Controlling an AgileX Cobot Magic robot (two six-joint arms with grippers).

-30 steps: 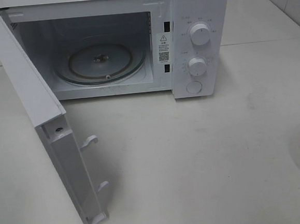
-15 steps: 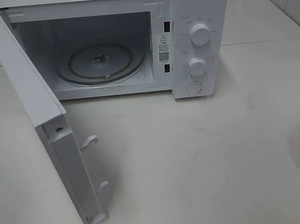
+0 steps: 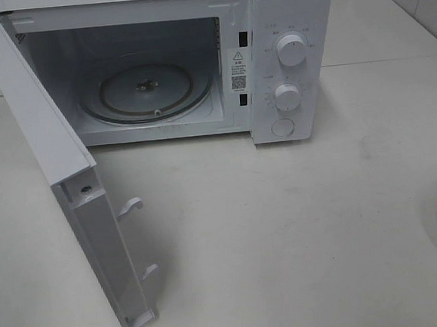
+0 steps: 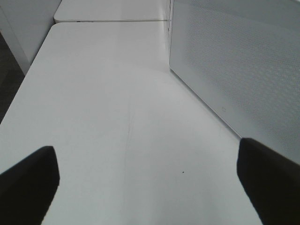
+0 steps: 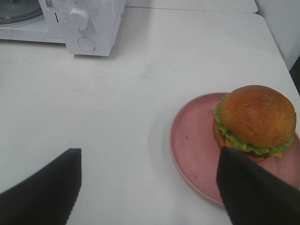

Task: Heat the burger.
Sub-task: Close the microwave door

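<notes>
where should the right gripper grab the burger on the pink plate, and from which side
Across the two buns of the burger, jaws coming down from above and closing on opposite sides of the round stack. It stands upright on the pink plate, toward one edge, and the raised rim gets in the way of a low side approach. The right gripper is open, probably wide enough.

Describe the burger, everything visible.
The burger shows only in the right wrist view: tall, round, with a glossy golden-brown top bun, frilly green lettuce, a yellow cheese edge and a dark patty just visible. It sits upright on a shallow pink plate, off-centre toward one rim. Only the plate touches it; no pincer does.
</notes>
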